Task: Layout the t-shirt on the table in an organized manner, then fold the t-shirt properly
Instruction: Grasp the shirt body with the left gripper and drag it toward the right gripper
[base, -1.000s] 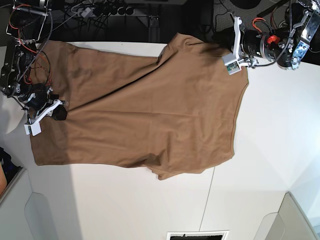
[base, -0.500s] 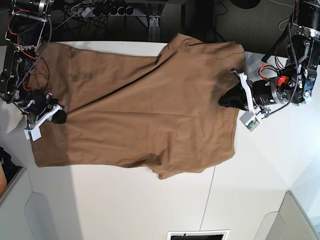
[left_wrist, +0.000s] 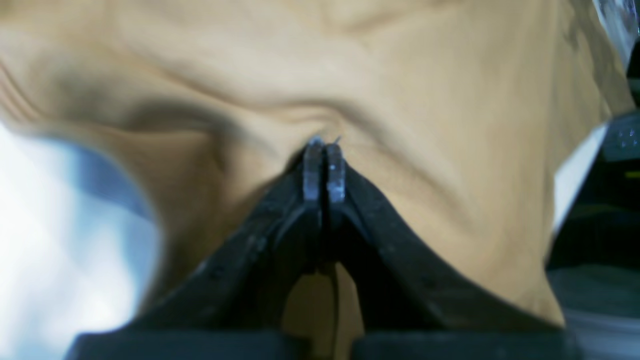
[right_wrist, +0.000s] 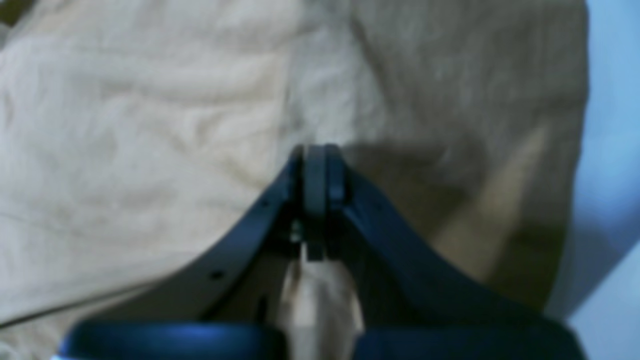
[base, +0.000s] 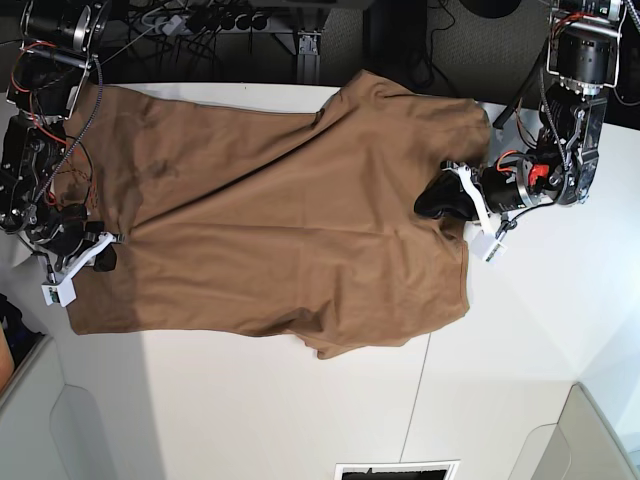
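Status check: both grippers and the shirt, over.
Left gripper shut, fingers pressed into the t-shirt. Right gripper shut at its opposite edge. Shirt spread on the table, wrinkled. Nothing obstructing.

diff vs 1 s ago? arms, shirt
The left tool swung from the t-shirt's far corner down its right edge and in onto the cloth, bunching it there. The right tool slid slightly down and outward along the left edge. Both are shut with cloth at their tips; whether they pinch it is unclear. The rest stayed spread on the table.
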